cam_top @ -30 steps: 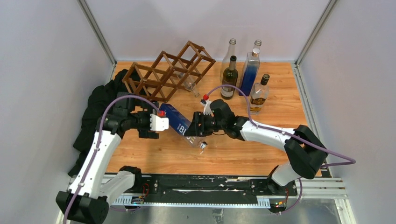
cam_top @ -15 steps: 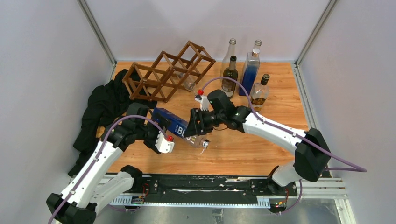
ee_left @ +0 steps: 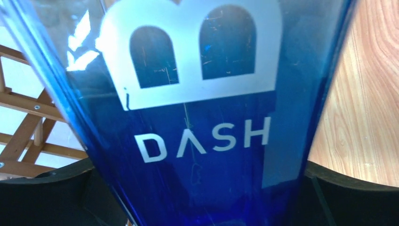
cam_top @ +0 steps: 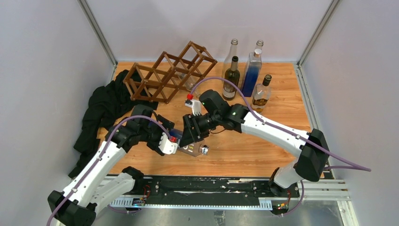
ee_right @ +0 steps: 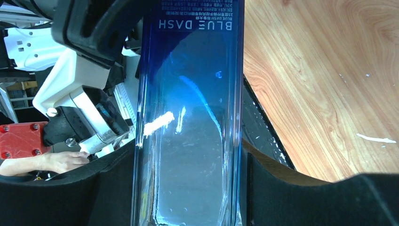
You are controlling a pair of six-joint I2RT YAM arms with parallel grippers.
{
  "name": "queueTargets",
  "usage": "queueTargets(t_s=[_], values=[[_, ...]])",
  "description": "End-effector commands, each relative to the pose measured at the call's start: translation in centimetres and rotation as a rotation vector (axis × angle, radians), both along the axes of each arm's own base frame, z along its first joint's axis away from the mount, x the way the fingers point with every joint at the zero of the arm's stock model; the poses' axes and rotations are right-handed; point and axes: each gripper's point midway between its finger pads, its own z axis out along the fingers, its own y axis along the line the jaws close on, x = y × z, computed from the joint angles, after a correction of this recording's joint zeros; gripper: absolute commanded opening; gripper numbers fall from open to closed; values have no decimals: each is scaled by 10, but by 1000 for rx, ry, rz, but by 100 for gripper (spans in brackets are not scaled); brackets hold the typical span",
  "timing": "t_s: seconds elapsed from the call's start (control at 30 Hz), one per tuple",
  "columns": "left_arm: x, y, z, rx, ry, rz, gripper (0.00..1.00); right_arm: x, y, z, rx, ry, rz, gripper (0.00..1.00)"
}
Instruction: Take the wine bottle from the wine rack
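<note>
The wine bottle (cam_top: 192, 147) is square blue glass marked "BLUE DASH", off the wine rack (cam_top: 167, 70) and above the wooden table near its front. It fills the left wrist view (ee_left: 197, 117) and the right wrist view (ee_right: 190, 117). My left gripper (cam_top: 170, 142) is closing on its blue lower body, with its fingers (ee_left: 47, 197) at both sides. My right gripper (cam_top: 190, 135) is shut on the clear upper part, with its fingers (ee_right: 291, 193) pressed on both sides. The rack, a dark brown lattice, lies at the back left; its bars show in the left wrist view (ee_left: 23, 117).
A clear bottle (cam_top: 190, 84) lies in the rack's right end. Several bottles stand at the back right: a dark one (cam_top: 231, 75), a blue one (cam_top: 251, 70), a small amber one (cam_top: 260, 96). A black cloth (cam_top: 101, 108) lies along the left wall.
The right arm has carried the blue bottle toward the front edge, away from the rack. The right gripper has moved left and nearer; the bottle looks shorter from above.
</note>
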Motion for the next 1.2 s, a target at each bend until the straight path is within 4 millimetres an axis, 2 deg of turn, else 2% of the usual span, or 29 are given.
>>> queueTargets(t_s=[0.0,0.03,0.07,0.17,0.23,0.27,0.33,0.37,0.57,0.67,0.77,0.93,1.17], values=[[1,-6,1,-23,27,15,86,-4,16,60,204,-110,95,0],[2,-7,4,-31,30,21,78,-4,15,59,203,-113,91,2],[3,-8,7,-40,32,25,68,-4,15,58,199,-114,87,9],[5,-13,18,-84,28,38,35,1,10,57,185,-139,63,53],[7,-17,26,-132,11,54,4,8,3,58,180,-160,30,67],[8,-19,31,-163,3,70,0,12,-1,60,182,-173,9,73],[10,-24,42,-225,-11,90,0,22,-11,67,191,-201,-37,86],[9,-26,46,-248,-6,97,0,27,-16,71,199,-215,-61,88],[5,-38,75,-402,113,193,0,58,-65,107,279,-336,-254,95],[-1,-47,89,-495,218,244,0,65,-92,130,328,-397,-324,96],[-8,-58,102,-579,334,273,0,68,-109,147,359,-454,-359,97],[-14,-77,122,-666,521,279,0,63,-113,160,396,-498,-348,98],[-35,-99,142,-711,812,239,0,59,-99,164,490,-470,-288,99]])
